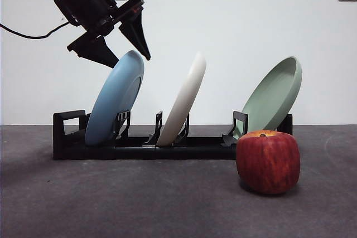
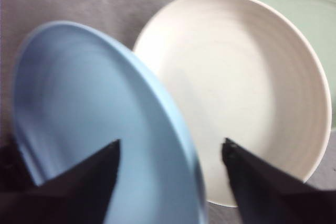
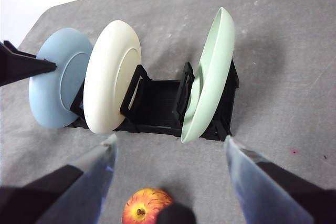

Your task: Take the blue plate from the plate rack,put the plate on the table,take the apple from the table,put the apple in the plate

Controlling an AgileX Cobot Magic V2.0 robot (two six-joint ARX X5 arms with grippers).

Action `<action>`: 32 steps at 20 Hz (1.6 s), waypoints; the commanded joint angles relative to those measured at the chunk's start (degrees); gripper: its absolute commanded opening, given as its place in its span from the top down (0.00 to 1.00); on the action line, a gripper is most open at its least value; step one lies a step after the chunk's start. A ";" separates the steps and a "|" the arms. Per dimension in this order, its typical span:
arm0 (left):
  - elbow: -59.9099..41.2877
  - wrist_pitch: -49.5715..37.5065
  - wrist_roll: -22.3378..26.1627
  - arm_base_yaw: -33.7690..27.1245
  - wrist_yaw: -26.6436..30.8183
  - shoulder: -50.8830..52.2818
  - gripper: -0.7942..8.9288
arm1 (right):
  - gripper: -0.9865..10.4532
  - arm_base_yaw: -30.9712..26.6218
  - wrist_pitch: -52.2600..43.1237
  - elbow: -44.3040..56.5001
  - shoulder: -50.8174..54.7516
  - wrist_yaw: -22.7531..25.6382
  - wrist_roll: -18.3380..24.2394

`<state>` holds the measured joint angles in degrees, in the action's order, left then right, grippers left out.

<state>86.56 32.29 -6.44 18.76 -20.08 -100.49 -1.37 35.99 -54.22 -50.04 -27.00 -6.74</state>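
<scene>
The blue plate [image 1: 114, 104] leans in the left slot of the black plate rack [image 1: 139, 150]. My left gripper [image 1: 132, 62] is open at the plate's top rim, one jaw on each side of the edge, not closed on it. From the left wrist, the blue plate [image 2: 79, 103] has its rim running between the jaws of the left gripper [image 2: 172, 145]. The apple [image 1: 268, 161] stands on the table [image 1: 139, 204] in front of the rack's right end. High above the apple [image 3: 146, 205], my right gripper [image 3: 170, 140] hangs open and holds nothing.
A cream-white plate [image 1: 184, 101] stands in the middle slot and a pale green plate [image 1: 274, 96] in the right slot. Bare table lies in front of the rack, left of the apple. A white wall stands behind.
</scene>
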 commanded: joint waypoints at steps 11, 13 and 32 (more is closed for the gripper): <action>15.63 11.58 2.69 0.02 -3.08 1.86 0.93 | 0.61 0.04 -0.35 -0.13 0.04 0.02 0.15; 23.71 19.32 5.57 0.85 -3.13 2.78 0.93 | 0.61 0.04 -0.37 -0.13 0.04 0.02 0.15; 10.91 47.47 -2.64 39.15 41.33 27.19 0.93 | 0.61 0.02 -0.28 -0.13 0.07 0.31 0.15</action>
<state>98.50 76.77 -5.69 57.45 20.56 -73.38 -1.37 35.99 -54.22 -50.04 -26.85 -6.74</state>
